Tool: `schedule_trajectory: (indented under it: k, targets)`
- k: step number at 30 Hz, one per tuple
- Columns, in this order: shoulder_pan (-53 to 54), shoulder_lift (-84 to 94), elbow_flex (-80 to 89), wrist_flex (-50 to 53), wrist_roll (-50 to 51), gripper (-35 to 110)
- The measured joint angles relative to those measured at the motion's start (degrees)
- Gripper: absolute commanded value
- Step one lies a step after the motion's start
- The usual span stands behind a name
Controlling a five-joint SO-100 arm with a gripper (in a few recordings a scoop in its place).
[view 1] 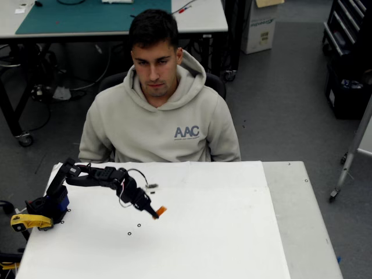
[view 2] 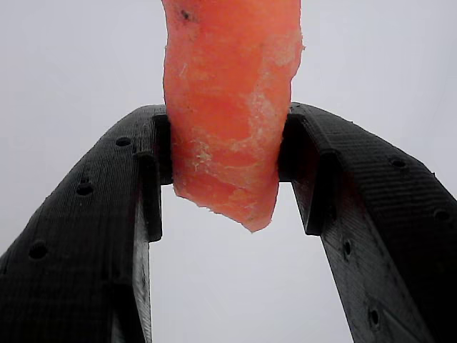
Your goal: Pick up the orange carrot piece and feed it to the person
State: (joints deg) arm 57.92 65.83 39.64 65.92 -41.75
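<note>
A workshop floor with benches lies behind the white desk [view 1: 221, 232], and the person [view 1: 160, 110] sits at its far edge, at twelve o'clock from the arm's working end in the overhead view; the jaws [view 1: 156, 214] are pinching the carrot [view 1: 161, 210], which the wrist view shows wedged between the two black fingers [view 2: 143, 179] with its ragged end poking below them and its upper part running out of frame [view 2: 228, 107]; so the pick looks done, though whether the piece has cleared the desk I cannot tell from above; what is left, as I judge it, is the carry up and toward the person's mouth, roughly at twelve o'clock from the carrot and well apart from it; the room for that is open, the white top bare but for a few small dark rings [view 1: 138, 225] near the jaws at seven o'clock; the arm's base [view 1: 49, 206] sits at the desk's left edge at nine o'clock, with a yellow clamp [view 1: 29, 221] beside it, so reach toward the far edge may be the limit, and the hoodie's chest is the nearest thing to keep off.
</note>
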Motion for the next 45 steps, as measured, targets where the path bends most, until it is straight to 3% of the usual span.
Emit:
schedule_trajectory:
  k: [7,18,29,38,45]
  targets:
    - [-5.5,0.0,-14.9,0.2,-0.3,-2]
    - [-15.6,-0.1,-24.5,0.2,-1.0,-2]
    - [-26.0,-14.1,-35.4,0.2,-12.6,-2]
    - [-32.6,-22.1,-52.5,0.0,-14.9,-2]
    - [-38.5,-22.6,-54.8,-12.8,-14.5,-2]
